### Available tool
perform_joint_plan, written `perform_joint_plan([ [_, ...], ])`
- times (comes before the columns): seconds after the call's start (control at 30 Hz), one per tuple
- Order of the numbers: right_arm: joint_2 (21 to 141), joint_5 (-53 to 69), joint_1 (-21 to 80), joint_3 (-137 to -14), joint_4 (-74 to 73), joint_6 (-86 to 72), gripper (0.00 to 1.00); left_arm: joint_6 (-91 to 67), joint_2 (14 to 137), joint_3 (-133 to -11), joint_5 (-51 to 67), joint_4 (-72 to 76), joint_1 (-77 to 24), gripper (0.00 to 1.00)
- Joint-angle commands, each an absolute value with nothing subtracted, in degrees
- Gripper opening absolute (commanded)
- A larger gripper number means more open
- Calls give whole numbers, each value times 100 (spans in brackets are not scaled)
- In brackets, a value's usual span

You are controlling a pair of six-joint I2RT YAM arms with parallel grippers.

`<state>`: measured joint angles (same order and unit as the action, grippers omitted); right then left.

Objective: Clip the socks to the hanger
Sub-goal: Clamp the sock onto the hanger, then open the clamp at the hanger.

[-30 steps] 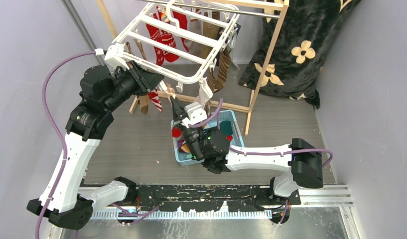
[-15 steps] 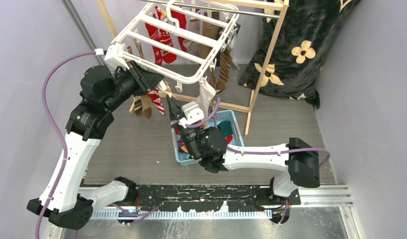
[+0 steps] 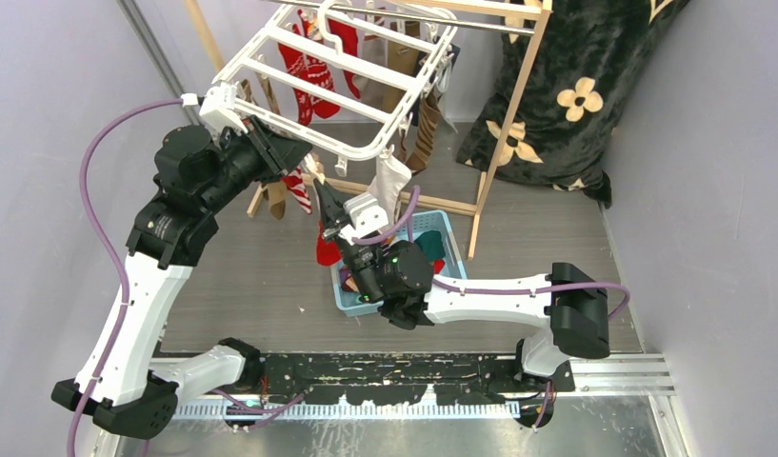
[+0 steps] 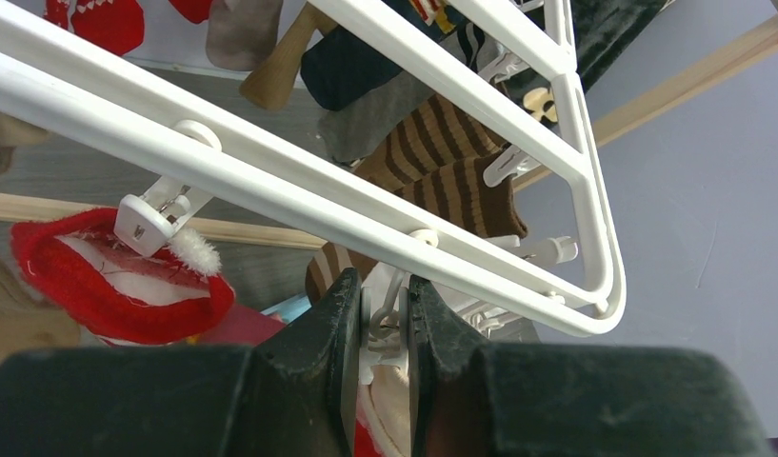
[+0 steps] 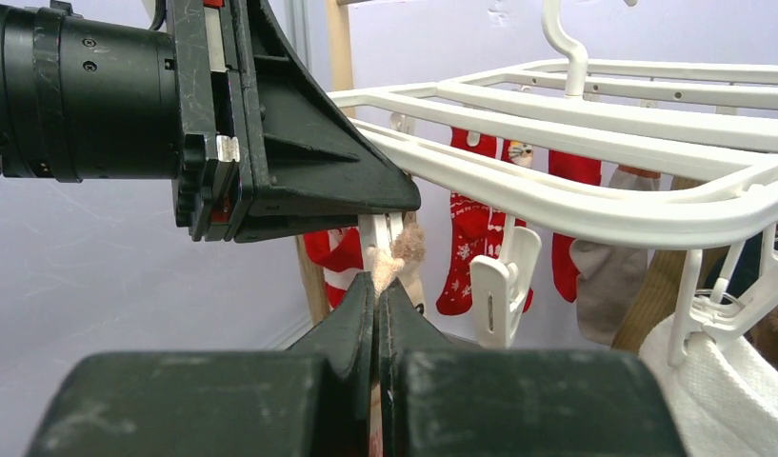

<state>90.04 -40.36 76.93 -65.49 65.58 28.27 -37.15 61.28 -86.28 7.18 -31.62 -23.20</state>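
The white slatted hanger [image 3: 339, 88] hangs tilted from the wooden frame, with several socks pegged under it. My left gripper [image 3: 305, 160] is under its near rail, shut on a white peg [image 4: 386, 319]. My right gripper [image 3: 326, 198] is just below and shut on a red sock [image 3: 327, 249] with a fuzzy cream cuff [image 5: 396, 255]. The cuff tip touches the peg [image 5: 375, 231] between the left fingers [image 5: 366, 195]. The rest of the sock dangles below my right gripper [image 5: 377, 286]. In the left wrist view the cream cuff [image 4: 408, 395] sits right under my left gripper [image 4: 385, 307].
A light blue basket [image 3: 452, 238] with more socks sits under my right arm. The wooden pole frame [image 3: 505, 133] stands behind it, with the black flowered cloth [image 3: 575, 86] at its right. A free peg [image 5: 504, 286] hangs right of my right gripper. A white sock [image 3: 392, 179] hangs off the hanger's near corner.
My right gripper has moved only slightly with the red sock, bringing its cuff to the peg. The left gripper stayed shut on the peg.
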Motion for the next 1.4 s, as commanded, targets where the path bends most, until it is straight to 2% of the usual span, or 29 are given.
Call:
perform_joint_plan([
  [0.0, 8933, -3945, 7725, -6722, 6838, 2844, 1, -3619, 6030, -8574, 562, -3493, -2320, 16],
  [0.07, 8908, -3949, 7726, -6673, 6804, 2782, 6, -3600, 6003, -8578, 481, -3505, -2321, 25],
  [0.13, 8850, -3909, 7726, -6635, 6696, 2703, 19, -3560, 5979, -8578, 399, -3514, -2323, 35],
  [0.2, 8746, -3890, 7719, -6579, 6559, 2588, 43, -3494, 5952, -8572, 303, -3494, -2326, 37],
  [0.27, 8576, -3849, 7716, -6467, 6364, 2469, 60, -3411, 5929, -8569, 178, -3465, -2320, 40],
  [0.37, 8125, -3809, 7694, -6147, 6001, 2107, 69, -3317, 5917, -8571, 46, -3455, -2321, 40],
  [0.47, 7363, -3530, 7614, -5734, 5289, 1535, 71, -3275, 5898, -8545, 44, -3422, -2321, 40],
  [0.73, 6052, -2898, 6648, -5196, 3636, 302, 64, -3109, 5898, -8497, -77, -3402, -2320, 40],
  [1.0, 6321, -2274, 6110, -5831, 3109, 647, 65, -3053, 5859, -8418, -43, -3397, -2321, 40],
  [1.13, 6560, -2351, 6098, -5996, 3242, 990, 71, -3049, 5837, -8439, -27, -3424, -2321, 40],
  [1.27, 6820, -2643, 6099, -6004, 3742, 1327, 71, -3048, 5838, -8452, -26, -3444, -2325, 40],
  [1.37, 6954, -2861, 6099, -6012, 4074, 1581, 64, -3032, 5830, -8463, -26, -3452, -2320, 40],
])
